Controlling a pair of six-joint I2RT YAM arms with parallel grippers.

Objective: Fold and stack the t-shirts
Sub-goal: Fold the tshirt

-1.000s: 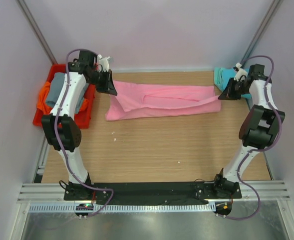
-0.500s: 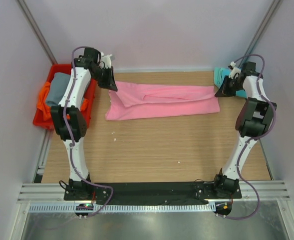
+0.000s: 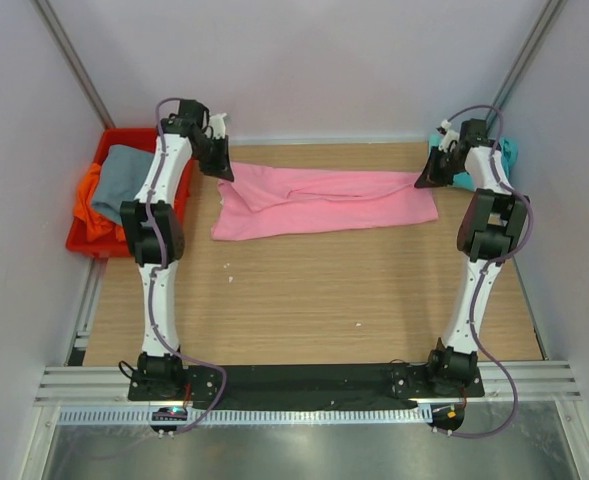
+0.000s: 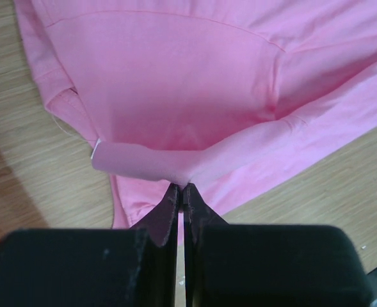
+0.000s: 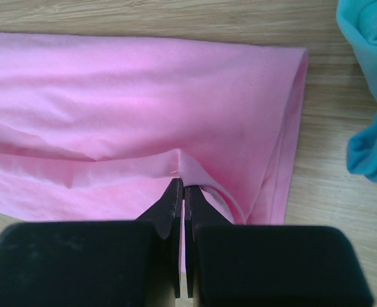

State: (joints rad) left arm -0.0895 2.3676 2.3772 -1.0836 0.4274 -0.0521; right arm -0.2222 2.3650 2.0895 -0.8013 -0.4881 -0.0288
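Note:
The pink t-shirt (image 3: 324,200) lies folded lengthwise across the far half of the table. My left gripper (image 3: 220,172) is shut on its edge at the left end; the left wrist view shows the pinched fold (image 4: 175,169) lifted off the cloth. My right gripper (image 3: 426,180) is shut on its edge at the right end (image 5: 191,169). A teal t-shirt (image 3: 474,160) lies bunched at the far right corner, also in the right wrist view (image 5: 370,83). A grey t-shirt (image 3: 119,175) and an orange t-shirt (image 3: 92,205) lie in the bin.
A red plastic bin (image 3: 82,243) stands off the table's far left corner. The wooden table (image 3: 314,300) stretches toward the arm bases. Pale walls close in behind and at both sides.
Both grippers have lowered the pink shirt's held edge toward the table. The shirt is wider and more bunched at its left end.

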